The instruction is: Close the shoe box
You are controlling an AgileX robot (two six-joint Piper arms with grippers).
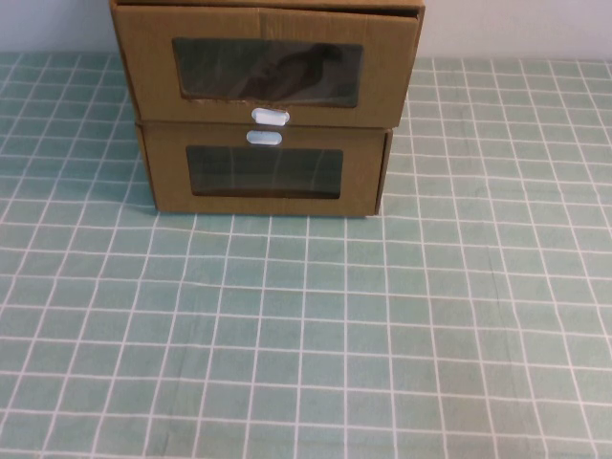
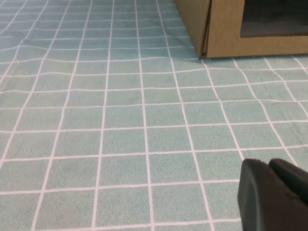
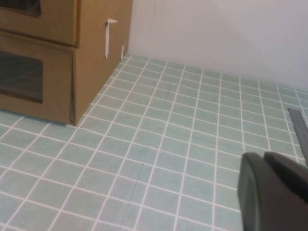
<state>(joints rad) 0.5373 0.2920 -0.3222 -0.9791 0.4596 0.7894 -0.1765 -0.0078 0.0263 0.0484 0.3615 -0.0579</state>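
The shoe box [image 1: 263, 67] is the upper of two stacked brown cardboard boxes at the table's far middle. It has a clear window and a white pull tab [image 1: 270, 117] below it. Its drawer front stands a little forward of the box beneath. It also shows in the right wrist view [image 3: 48, 19]. Neither arm shows in the high view. My left gripper [image 2: 268, 164] is shut and empty, high over the cloth, well short of the boxes. My right gripper [image 3: 264, 157] is shut and empty, off to the boxes' right.
The lower box [image 1: 263, 177] has its white tab [image 1: 264, 138] above its window; its corner shows in the left wrist view [image 2: 226, 29]. A green checked cloth [image 1: 306, 335] covers the table. A white wall [image 3: 216, 33] stands behind.
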